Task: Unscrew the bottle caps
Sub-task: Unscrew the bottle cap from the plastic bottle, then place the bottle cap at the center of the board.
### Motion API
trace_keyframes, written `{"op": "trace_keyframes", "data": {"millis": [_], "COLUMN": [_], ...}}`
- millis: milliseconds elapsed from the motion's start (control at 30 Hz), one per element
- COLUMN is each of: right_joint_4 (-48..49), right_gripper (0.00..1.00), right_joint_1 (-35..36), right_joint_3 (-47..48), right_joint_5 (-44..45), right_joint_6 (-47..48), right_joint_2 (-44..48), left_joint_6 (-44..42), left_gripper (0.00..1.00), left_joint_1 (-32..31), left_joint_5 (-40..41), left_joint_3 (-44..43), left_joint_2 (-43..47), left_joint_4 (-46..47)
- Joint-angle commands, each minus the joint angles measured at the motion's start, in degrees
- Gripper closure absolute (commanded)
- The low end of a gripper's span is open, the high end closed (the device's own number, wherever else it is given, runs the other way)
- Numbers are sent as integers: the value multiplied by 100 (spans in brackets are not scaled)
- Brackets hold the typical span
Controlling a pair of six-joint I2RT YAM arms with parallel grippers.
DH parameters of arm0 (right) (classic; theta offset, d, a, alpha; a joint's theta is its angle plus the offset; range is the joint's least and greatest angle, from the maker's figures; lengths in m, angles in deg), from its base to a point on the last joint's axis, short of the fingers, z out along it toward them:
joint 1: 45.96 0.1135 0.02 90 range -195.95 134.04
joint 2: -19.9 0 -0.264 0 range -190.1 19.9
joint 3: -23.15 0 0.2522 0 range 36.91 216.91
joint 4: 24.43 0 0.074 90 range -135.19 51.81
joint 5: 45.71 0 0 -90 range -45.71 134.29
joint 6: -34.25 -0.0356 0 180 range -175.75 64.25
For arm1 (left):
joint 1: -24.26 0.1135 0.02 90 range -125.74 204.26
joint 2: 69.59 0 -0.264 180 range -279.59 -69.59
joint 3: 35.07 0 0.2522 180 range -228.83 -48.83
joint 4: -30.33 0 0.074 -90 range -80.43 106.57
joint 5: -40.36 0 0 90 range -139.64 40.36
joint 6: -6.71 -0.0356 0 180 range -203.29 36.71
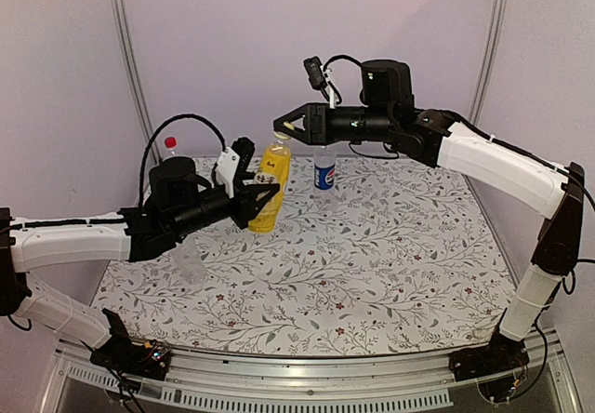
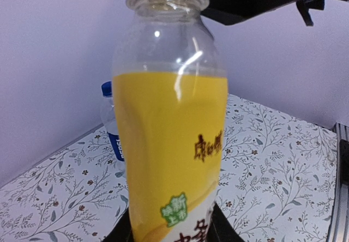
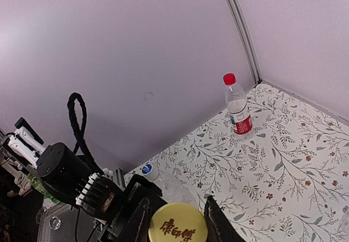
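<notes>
Against floral tablecloth [image 1: 372, 264], left hand [image 1: 258, 195] grips yellow bottle [image 1: 275, 164] upright, cap [image 3: 178, 227] up; right hand [image 1: 284, 126] pinches it.

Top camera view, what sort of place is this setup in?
Probably a lab test booth: plain walls on metal posts, a floral-covered table, and two robot arms bolted to its edge.

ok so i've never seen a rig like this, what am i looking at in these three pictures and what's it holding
Two robot arms, left and right, stand at a table, each ending in a two-finger gripper. The wide picture comes from a fixed camera above and behind them; the other two come from cameras on each wrist. The left gripper holds the yellow bottle by its body, and the right gripper is shut on its cap. Also on the table: a blue-label bottle and a red-capped bottle.
</notes>
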Motion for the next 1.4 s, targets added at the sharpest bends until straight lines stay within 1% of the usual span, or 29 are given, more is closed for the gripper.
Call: {"op": "trace_keyframes", "data": {"millis": [0, 300, 433, 533, 633, 733, 800, 900, 1000, 1100, 1167, 1267, 1367], "right_joint_4": [59, 344, 458, 684, 737, 737, 737, 614, 452, 452, 449, 433, 447], "right_gripper": [73, 76, 77, 77, 77, 78, 77, 77, 77, 77, 77, 77, 76], "right_joint_1": [3, -200, -273, -347, -496, -641, -679, -706, -739, -766, -796, -935, -1142], "right_joint_3": [9, -95, -121, -263, -325, -361, -437, -474, -435, -495, -527, -668, -1202], "right_joint_5": [-92, -466, -647, -886, -1371, -2219, -2829, -3452, -3736, -3845, -3659, -2970, -2098], "right_joint_6": [44, -230, -179, 143, 591, 992, 1400, 1925, 2257, 2323, 2300, 2160, 2057], "right_joint_2": [127, 248, 287, 389, 443, 447, 484, 567, 583, 663, 741, 920, 1210], "left_joint_6": [-49, -242, -241, -202, -130, -73, 37, 313, 469, 485, 477, 476, 486], "left_gripper": [71, 71, 71, 71, 71, 71, 71, 71, 71, 71, 71, 71, 71], "left_joint_1": [-70, -86, -91, -91, -89, -72, -23, 42, 68, 100, 121, 142, 163], "left_joint_5": [45, 23, -248, -838, -1561, -2291, -2992, -3967, -4353, -4291, -4159, -3911, -3510], "left_joint_3": [-147, -125, -112, -53, -38, -63, -64, -39, -57, -43, -14, -11, -5], "left_joint_2": [67, 48, 61, 101, 77, 36, 19, -61, -142, -130, -98, -22, 134], "left_joint_4": [28, 48, 86, 234, 349, 412, 526, 820, 963, 969, 969, 923, 836]}}
